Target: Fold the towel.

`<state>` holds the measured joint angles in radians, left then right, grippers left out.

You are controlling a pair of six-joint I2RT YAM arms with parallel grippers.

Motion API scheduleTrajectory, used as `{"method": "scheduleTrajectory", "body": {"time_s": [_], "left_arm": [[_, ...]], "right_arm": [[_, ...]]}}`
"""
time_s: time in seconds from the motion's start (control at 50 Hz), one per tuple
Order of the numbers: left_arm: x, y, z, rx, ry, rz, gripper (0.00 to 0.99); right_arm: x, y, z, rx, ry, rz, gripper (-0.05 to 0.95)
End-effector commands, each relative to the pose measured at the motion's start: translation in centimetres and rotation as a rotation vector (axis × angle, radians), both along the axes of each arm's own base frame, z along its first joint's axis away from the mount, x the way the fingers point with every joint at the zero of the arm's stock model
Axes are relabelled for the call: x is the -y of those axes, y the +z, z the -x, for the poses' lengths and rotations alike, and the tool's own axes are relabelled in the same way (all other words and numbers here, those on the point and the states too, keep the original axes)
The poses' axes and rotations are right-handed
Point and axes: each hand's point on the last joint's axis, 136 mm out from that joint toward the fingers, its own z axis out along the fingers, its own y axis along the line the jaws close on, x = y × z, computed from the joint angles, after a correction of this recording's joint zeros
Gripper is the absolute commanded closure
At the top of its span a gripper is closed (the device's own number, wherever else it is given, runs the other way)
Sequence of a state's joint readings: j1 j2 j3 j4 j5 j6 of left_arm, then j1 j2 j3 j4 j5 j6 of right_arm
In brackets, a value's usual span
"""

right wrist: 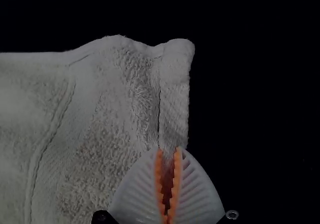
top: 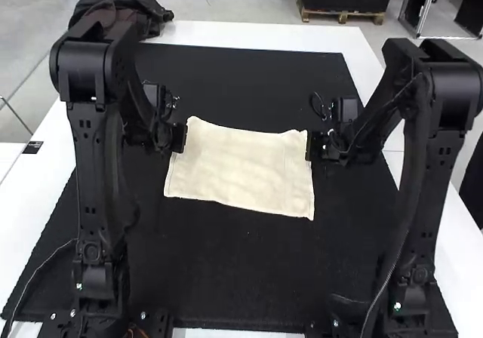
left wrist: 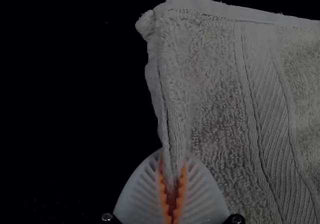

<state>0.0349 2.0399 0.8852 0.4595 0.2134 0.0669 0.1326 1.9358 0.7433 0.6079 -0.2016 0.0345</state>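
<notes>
1 black label [top: 32,147] sits on the table [top: 45,179], left of the towel [top: 241,168].

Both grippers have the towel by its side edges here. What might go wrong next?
The left gripper and right gripper pinch only narrow bits of the edges, so either could slip off. Both grip toward the towel's far corners, so uneven arm motion might skew the fold.
</notes>
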Motion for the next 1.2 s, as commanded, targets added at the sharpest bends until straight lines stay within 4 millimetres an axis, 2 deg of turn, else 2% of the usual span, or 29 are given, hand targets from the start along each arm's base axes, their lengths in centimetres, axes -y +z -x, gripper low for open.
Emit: {"method": "scheduleTrajectory", "body": {"time_s": [0.0, 0.16, 0.5, 0.8, 1.0, 1.18], "left_arm": [[-1.7, 3.0, -1.1, 0.066, 0.044, -0.027, 0.975], [-1.2, 4.0, -0.6, 0.059, 0.024, -0.01, 0.975], [-0.5, 5.9, 2.1, 0.06, -0.002, 0.011, 0.975], [-0.3, 7.4, 4.7, 0.084, -0.008, 0.013, 0.975], [-1.0, 8.5, 6.3, 0.101, 0.016, 0.019, 0.975], [-1.7, 8.5, 7.7, 0.085, 0.038, 0.022, 0.975]], "right_arm": [[-0.2, 2.3, 0.3, 0.038, 0.01, -0.026, 0.92], [-0.1, 3.5, 1.2, 0.049, 0.014, -0.036, 0.92], [-0.4, 6.8, 2.5, 0.075, 0.023, -0.073, 0.92], [-0.5, 8.0, 4.4, 0.06, 0.036, -0.092, 0.92], [-0.7, 8.5, 5.9, 0.036, 0.044, -0.121, 0.92], [-0.7, 8.6, 7.2, 0.015, 0.045, -0.124, 0.92]]}}
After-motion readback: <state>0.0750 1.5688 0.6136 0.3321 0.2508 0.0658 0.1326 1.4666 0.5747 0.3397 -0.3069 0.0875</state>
